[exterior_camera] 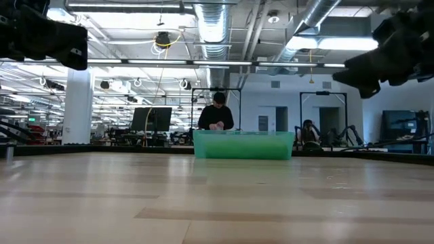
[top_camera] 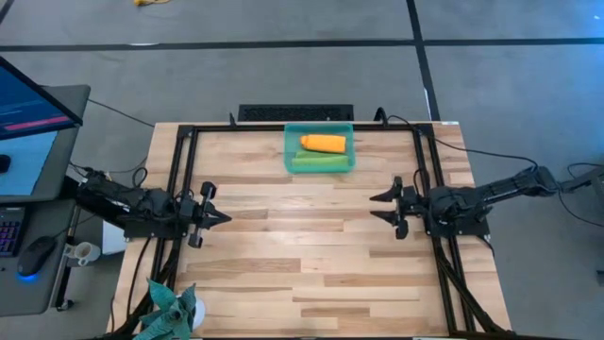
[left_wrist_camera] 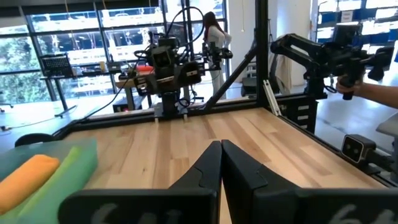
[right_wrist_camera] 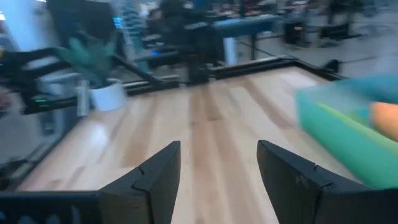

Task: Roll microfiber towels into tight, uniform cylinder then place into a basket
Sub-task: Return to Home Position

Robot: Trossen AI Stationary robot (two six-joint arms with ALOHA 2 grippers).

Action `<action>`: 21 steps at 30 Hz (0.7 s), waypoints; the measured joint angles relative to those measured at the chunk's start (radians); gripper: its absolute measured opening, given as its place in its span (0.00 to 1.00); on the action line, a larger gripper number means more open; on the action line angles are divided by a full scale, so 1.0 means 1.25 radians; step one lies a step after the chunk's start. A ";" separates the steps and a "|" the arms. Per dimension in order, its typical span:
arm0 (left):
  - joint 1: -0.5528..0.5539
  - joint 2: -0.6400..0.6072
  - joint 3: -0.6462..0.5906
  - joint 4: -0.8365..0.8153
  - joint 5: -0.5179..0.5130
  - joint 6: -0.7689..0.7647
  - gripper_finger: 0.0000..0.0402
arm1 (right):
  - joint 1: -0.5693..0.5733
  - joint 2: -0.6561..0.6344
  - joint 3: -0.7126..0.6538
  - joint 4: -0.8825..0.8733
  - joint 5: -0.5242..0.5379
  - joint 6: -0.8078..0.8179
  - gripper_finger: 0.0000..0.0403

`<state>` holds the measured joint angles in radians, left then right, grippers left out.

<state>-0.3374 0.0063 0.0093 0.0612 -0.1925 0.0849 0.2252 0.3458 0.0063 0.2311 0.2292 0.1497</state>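
Observation:
The teal-green basket [top_camera: 319, 149] stands at the table's far middle. Inside it lie two rolled towels side by side: the orange one [top_camera: 324, 143] on the far side, the lime green one [top_camera: 318, 162] on the near side. The left wrist view shows the orange towel [left_wrist_camera: 26, 180] and the basket [left_wrist_camera: 78, 167] too; the right wrist view shows the basket [right_wrist_camera: 348, 137]. My left gripper [top_camera: 223, 216] is shut and empty above the table's left side. My right gripper [top_camera: 376, 208] hangs open and empty above the right side. Both point toward the table's middle.
A small potted spiky plant [top_camera: 170, 312] stands at the near left corner. A dark frame [top_camera: 179, 170] runs along the table's left, right and far sides. The middle of the wooden table [top_camera: 302, 255] lies bare between the grippers. People show in the room beyond.

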 joint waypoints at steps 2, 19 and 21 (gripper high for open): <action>0.000 0.000 0.000 0.000 0.000 0.000 0.00 | -0.009 0.000 0.000 -0.018 0.037 0.004 0.58; 0.000 0.000 -0.002 0.000 -0.001 0.000 0.00 | -0.062 0.001 0.000 -0.096 0.067 0.006 0.58; 0.000 0.000 -0.002 0.000 -0.001 0.000 0.00 | -0.062 0.001 0.000 -0.096 0.067 0.006 0.58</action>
<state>-0.3374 0.0063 0.0074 0.0608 -0.1936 0.0853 0.1482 0.3466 0.0063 0.1112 0.3134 0.1578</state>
